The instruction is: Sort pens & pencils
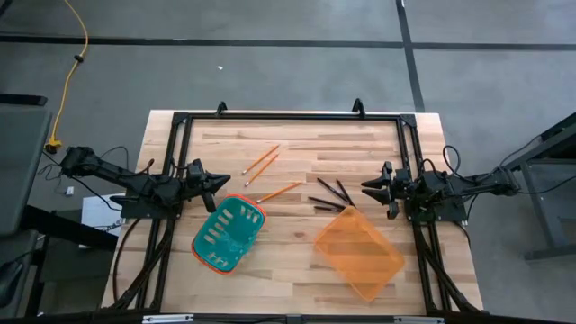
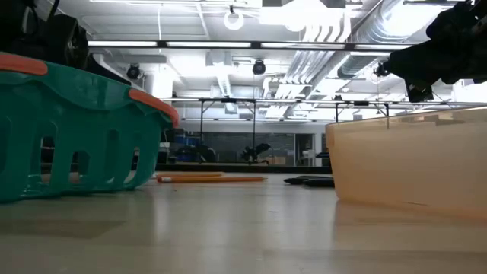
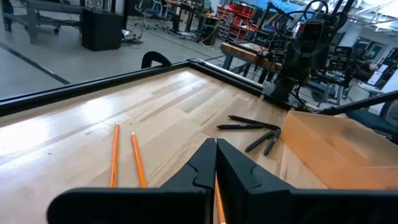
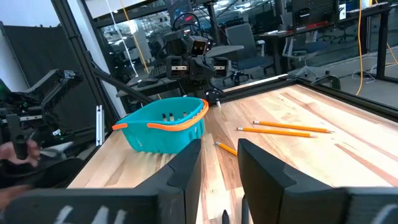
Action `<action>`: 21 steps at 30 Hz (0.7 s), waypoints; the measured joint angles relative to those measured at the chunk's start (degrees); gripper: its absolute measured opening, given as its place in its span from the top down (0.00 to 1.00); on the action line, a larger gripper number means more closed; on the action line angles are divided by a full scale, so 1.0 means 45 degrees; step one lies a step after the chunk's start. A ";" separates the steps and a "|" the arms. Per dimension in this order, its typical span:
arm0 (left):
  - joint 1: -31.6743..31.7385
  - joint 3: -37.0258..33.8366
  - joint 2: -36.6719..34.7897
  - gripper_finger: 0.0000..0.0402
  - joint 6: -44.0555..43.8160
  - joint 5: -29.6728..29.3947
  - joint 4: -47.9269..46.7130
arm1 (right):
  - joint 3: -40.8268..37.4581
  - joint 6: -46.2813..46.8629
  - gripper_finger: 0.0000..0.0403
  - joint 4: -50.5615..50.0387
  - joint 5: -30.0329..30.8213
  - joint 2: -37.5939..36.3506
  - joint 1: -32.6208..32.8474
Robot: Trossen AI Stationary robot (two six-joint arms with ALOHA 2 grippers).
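left gripper [image 1: 223, 181] hangs at the table's 9 o'clock edge, fingers pinched together on nothing, right above the teal slotted plastic basket [image 1: 227, 236]. the pencils [image 1: 262, 163], three thin orange sticks, lie just past it toward 12 o'clock on the smooth wood table [image 1: 297, 270]. the pens [image 1: 331, 195] sit in a dark loose pile near centre, just at 11 o'clock of the see-through orange bin [image 1: 358, 253]. right gripper [image 1: 368, 187] waits at 3 o'clock, fingers apart. i'd guess these are light, stiff and roll easily, so pinch mid-shaft.
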 joint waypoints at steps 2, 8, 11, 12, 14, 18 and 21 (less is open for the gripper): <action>0.0003 -0.0004 0.0005 1.00 -0.0077 0.0027 0.0120 | -0.0002 -0.0001 0.76 0.0000 0.0000 0.0001 -0.0005; 0.0003 0.0000 0.0010 1.00 -0.0604 0.1028 0.1545 | -0.0001 -0.0001 0.76 0.0000 0.0000 0.0000 0.0000; -0.0001 0.0000 0.0005 1.00 -0.0889 0.1687 0.2131 | 0.0001 0.0000 0.76 0.0000 0.0000 0.0003 -0.0003; 0.0003 0.0000 0.0005 1.00 -0.0994 0.1815 0.2276 | 0.0002 0.0000 0.76 0.0000 0.0000 0.0000 -0.0005; -0.0001 0.0005 0.0000 1.00 -0.1028 0.1865 0.2440 | -0.0002 0.0000 0.76 0.0000 0.0000 0.0005 0.0000; 0.0003 0.0005 0.0005 1.00 -0.1030 0.1865 0.2338 | 0.0000 0.0000 0.76 0.0000 -0.0002 0.0005 -0.0002; 0.0003 0.0005 0.0005 1.00 -0.1722 0.1865 0.2414 | -0.0002 -0.0001 0.76 0.0000 -0.0005 0.0000 0.0000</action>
